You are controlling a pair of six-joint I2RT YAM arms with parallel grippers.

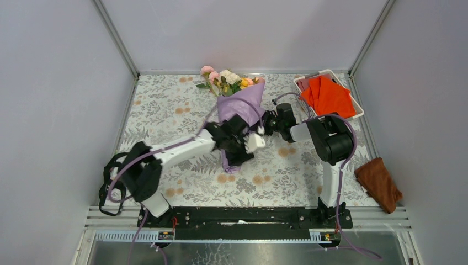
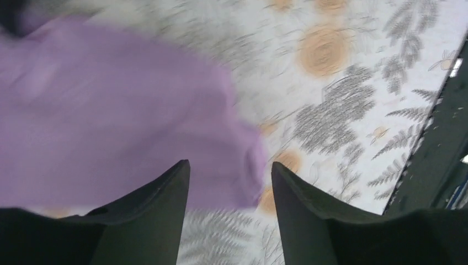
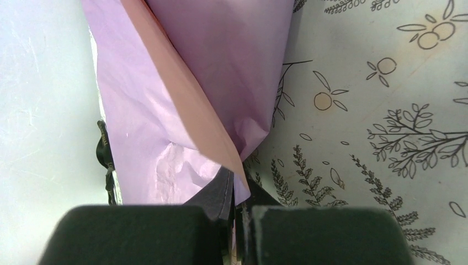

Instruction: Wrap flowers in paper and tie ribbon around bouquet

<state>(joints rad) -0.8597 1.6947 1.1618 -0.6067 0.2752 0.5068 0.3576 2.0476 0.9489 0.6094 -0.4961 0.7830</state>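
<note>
You're pinching the paper's [image 3: 182, 83] overlapping flap with the right pincer [image 3: 243, 216], clamped shut, likely keeping the cone from unrolling. Your left pincer [image 2: 230, 182] is gaping empty over the bouquet's [image 1: 238, 107] narrow tail. The bouquet is lying mid-desk [image 1: 165, 105], its flowers [image 1: 226, 80] pointing at the far edge.

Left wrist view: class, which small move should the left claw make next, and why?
Probably close the left claw on the narrow end of the lilac paper cone. Its jaws stand open over that end, while the right claw is shut on the overlapping flap, so only one spot holds the wrap.
</note>
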